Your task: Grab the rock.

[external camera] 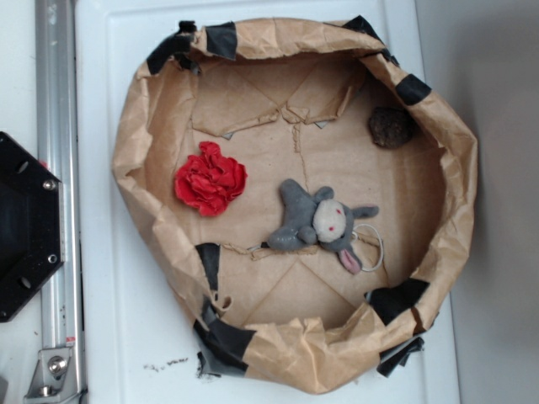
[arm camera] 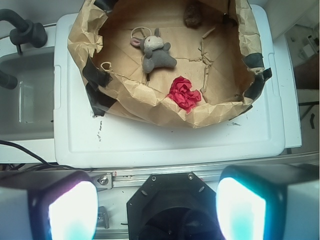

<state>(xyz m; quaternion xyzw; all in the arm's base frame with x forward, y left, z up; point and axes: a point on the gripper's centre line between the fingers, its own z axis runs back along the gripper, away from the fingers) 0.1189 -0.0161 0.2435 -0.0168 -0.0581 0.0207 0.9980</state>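
The rock (external camera: pixel 390 127) is a small dark brown bumpy lump lying inside a crumpled brown paper basin (external camera: pixel 135 126), near its upper right wall in the exterior view. In the wrist view the rock (arm camera: pixel 192 14) lies at the far top of the basin. My gripper (arm camera: pixel 156 210) is open and empty, its two glowing pads (arm camera: pixel 72 212) wide apart at the bottom of the wrist view, high above the black robot base (arm camera: pixel 170 200) and far from the rock. The gripper does not show in the exterior view.
A red ruffled fabric flower (external camera: pixel 210 178) and a grey plush bunny (external camera: pixel 324 222) lie in the basin. The basin (arm camera: pixel 165 107) sits on a white lid (arm camera: pixel 150 140). A metal rail (external camera: pixel 57 168) and the black base (external camera: pixel 25 225) stand at the left.
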